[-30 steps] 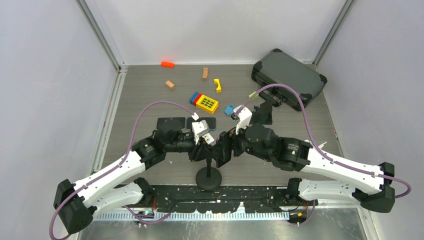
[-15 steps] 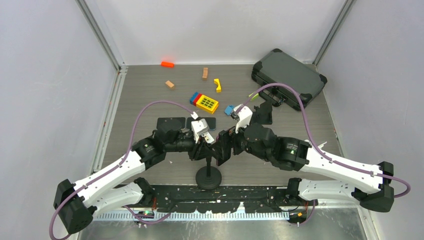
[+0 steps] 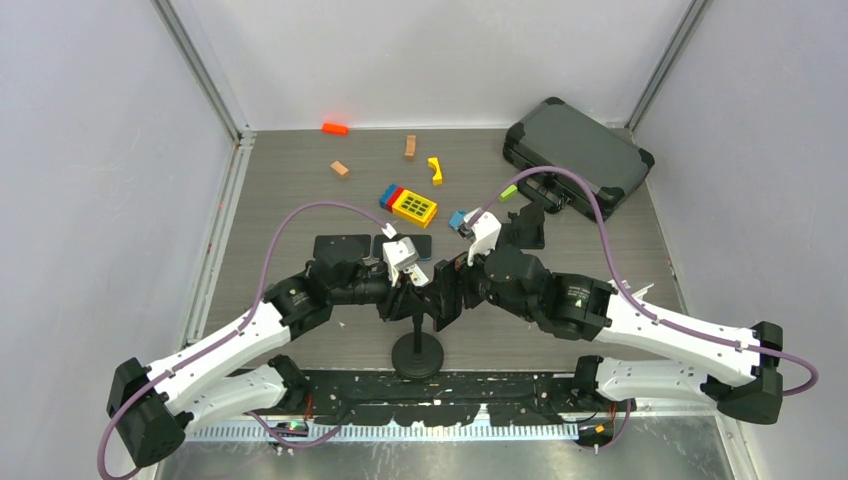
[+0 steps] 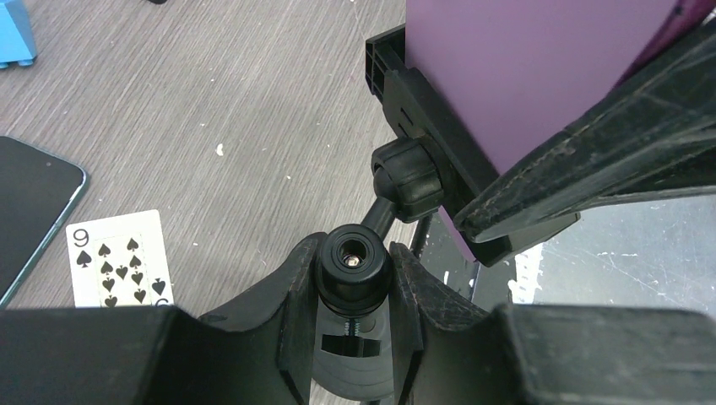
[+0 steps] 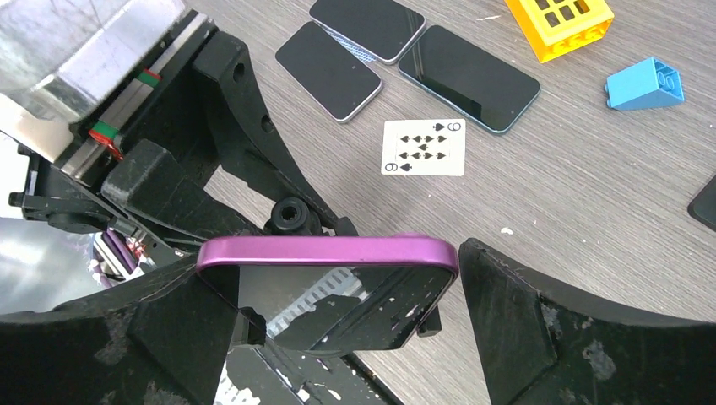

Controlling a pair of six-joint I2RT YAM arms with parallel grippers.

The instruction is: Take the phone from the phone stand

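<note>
The purple phone point(image 5: 329, 253) sits upright in the clamp of the black phone stand, whose round base point(image 3: 417, 355) stands near the table's front edge. My right gripper point(image 5: 333, 270) spans the phone's width, its fingers point(image 5: 515, 321) against the phone's two side edges. The phone's purple back also shows in the left wrist view point(image 4: 523, 76). My left gripper point(image 4: 352, 283) is shut on the stand's black knob point(image 4: 352, 260), just below the clamp. In the top view both grippers meet above the stand, left point(image 3: 412, 288) and right point(image 3: 450, 292), and hide the phone.
Three dark phones point(image 5: 329, 69) point(image 5: 367, 25) point(image 5: 469, 78) and a nine of spades card point(image 5: 424, 147) lie flat behind the stand. A yellow brick point(image 3: 413, 206), a blue brick point(image 3: 458, 220), small blocks and a black case point(image 3: 578, 152) lie farther back.
My right arm has shifted slightly toward the left, closer in on the stand. The left arm and the stand have stayed where they were.
</note>
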